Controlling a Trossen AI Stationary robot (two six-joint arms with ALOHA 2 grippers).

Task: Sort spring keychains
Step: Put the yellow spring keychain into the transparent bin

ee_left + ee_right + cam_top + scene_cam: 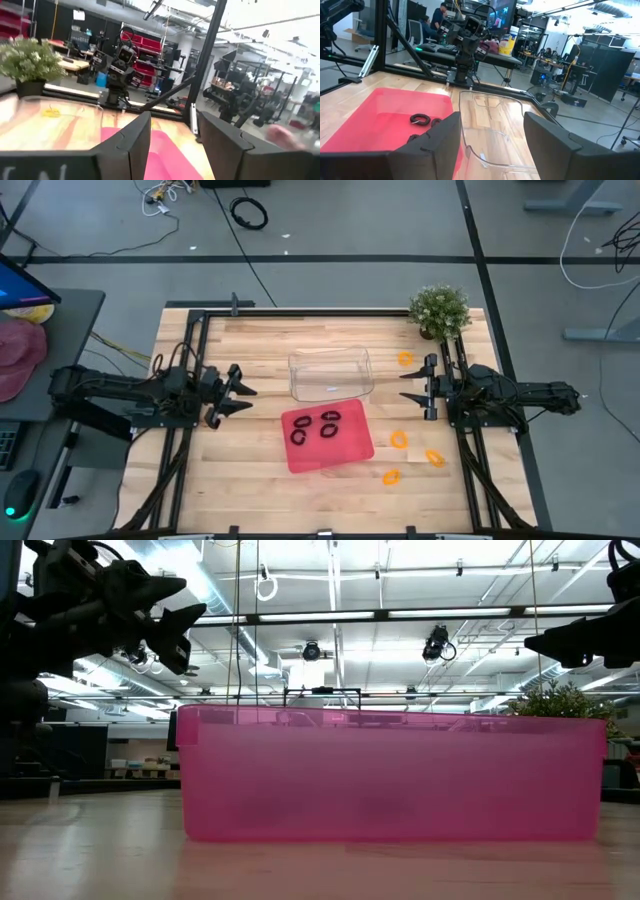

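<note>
Both claws hover open and empty above the bench point(250, 480): left claw point(243, 392) at nine o'clock, right claw point(408, 386) at three. Four black spring keychains point(317, 426) lie in the red tray point(330, 457); four orange spring keychains point(399, 439) lie scattered on the bench at four o'clock, one up by the plant point(439, 310).

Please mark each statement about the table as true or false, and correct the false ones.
1. Four black keychains lie in the red tray. True.
2. The clear tray holds the orange keychains. False: it holds none; they lie on the table.
3. The left gripper holds a keychain. False: it is open, holding nothing.
4. A plant stands at a far table corner. True.
5. The right gripper is open. True.
</note>
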